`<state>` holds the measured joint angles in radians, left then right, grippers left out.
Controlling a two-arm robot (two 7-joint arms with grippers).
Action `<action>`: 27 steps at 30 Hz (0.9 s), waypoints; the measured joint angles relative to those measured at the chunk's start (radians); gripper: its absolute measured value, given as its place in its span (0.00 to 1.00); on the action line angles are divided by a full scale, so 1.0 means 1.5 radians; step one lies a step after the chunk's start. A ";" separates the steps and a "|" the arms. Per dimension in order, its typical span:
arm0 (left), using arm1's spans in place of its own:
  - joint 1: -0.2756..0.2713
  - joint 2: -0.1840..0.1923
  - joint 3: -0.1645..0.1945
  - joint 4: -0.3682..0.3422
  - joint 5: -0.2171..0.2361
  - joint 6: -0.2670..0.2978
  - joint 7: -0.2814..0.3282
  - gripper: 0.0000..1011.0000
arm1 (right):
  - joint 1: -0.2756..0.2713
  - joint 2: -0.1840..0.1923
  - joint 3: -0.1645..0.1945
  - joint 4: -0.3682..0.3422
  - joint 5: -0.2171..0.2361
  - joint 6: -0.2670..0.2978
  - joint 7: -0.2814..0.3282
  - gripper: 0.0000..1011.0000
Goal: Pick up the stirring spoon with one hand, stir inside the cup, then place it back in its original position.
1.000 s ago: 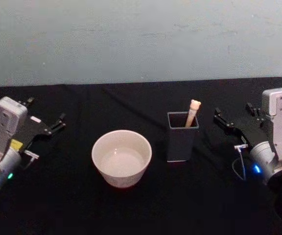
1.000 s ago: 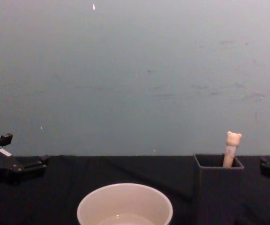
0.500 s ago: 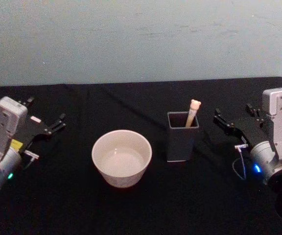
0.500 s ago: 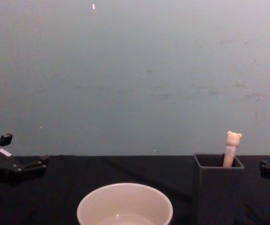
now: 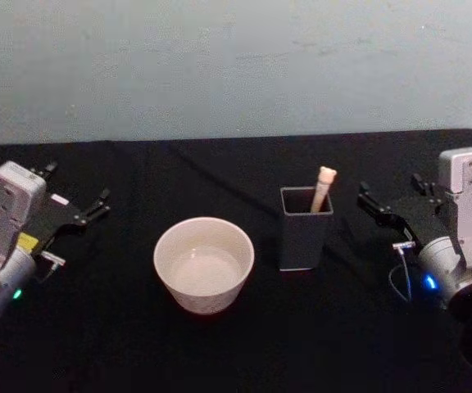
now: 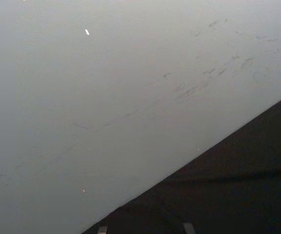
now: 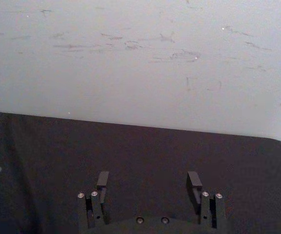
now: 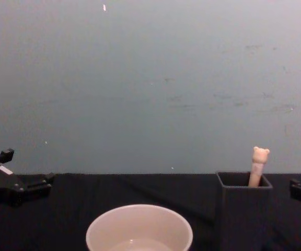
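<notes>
The right gripper, matte black with two thin straight fingers spread apart and empty, hovers low over the black cloth, just right of the holder, its grey arm bent behind it. The left gripper, also spread and empty, sits at the table's left edge. The spoon stands tilted in the dark square holder, its smooth beige bear-topped handle sticking out. The cup, round, glossy cream, rests just left of the holder.
</notes>
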<state>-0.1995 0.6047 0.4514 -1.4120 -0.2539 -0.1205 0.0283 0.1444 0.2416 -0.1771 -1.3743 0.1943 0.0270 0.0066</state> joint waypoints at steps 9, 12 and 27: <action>0.000 0.000 0.000 0.000 0.000 0.000 0.000 0.99 | 0.000 0.000 0.000 -0.001 0.000 0.000 -0.001 0.99; 0.000 0.000 0.000 0.000 0.000 0.000 0.000 0.99 | 0.000 0.000 0.000 -0.001 -0.001 -0.001 -0.001 0.99; 0.000 0.000 0.000 0.000 0.000 0.000 0.000 0.99 | 0.000 0.000 0.000 -0.001 -0.001 -0.001 -0.001 0.99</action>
<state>-0.1995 0.6047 0.4514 -1.4120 -0.2539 -0.1205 0.0283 0.1444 0.2417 -0.1778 -1.3756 0.1928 0.0262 0.0053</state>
